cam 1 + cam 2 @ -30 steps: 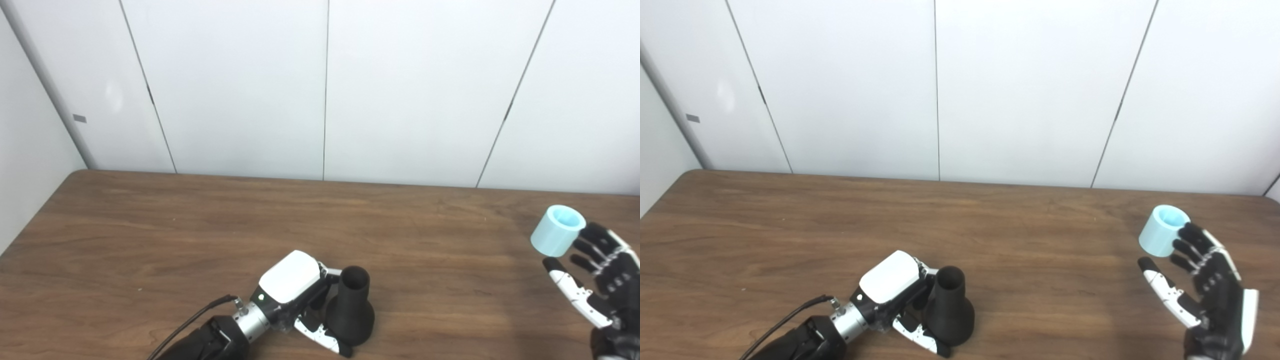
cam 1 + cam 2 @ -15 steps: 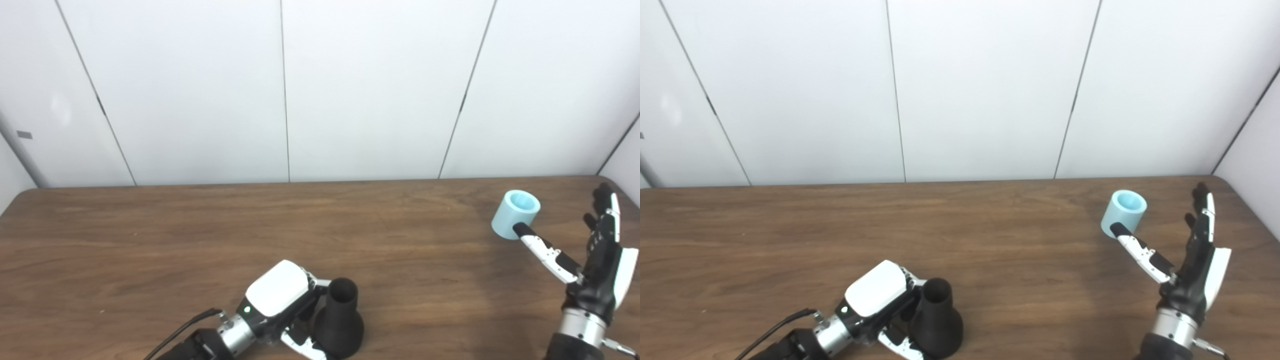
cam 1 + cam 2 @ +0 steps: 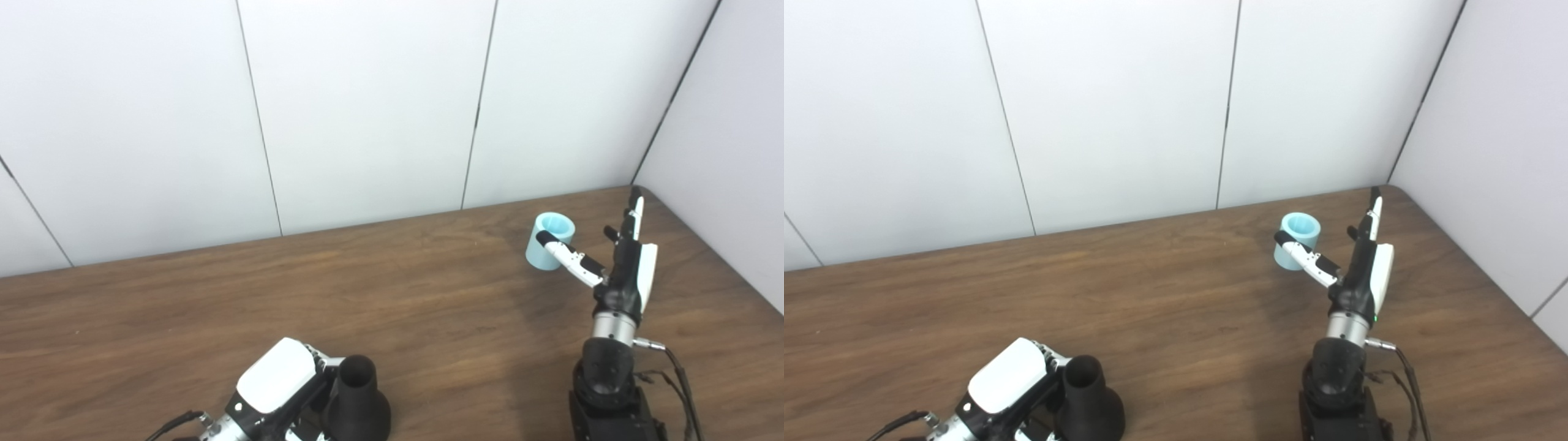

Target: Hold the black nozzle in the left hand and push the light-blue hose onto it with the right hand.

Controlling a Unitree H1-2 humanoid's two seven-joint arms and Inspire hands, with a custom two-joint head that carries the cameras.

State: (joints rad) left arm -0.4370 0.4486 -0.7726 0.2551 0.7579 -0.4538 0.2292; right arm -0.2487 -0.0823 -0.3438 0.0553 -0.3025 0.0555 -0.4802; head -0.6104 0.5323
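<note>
From my left eye, the black nozzle [image 3: 356,401] stands upright, mouth up, at the near edge of the table [image 3: 184,318]. My left hand [image 3: 278,392] is wrapped around its wide lower body from the left. Far to the nozzle's right and further back, the light-blue hose [image 3: 549,241] stands on end. My right hand [image 3: 615,269] is beside it, spread and holding nothing, thumb crossing in front of it and fingers [image 3: 634,211] pointing up on its far side. To do this step well, I should close thumb and fingers evenly on the hose's wall before lifting.

From my right eye, the layout is the same. My left hand's lower fingers are cut off by the frame's bottom edge, so that grip is probably firm, not certain. Whether my thumb touches the hose, I cannot tell.
</note>
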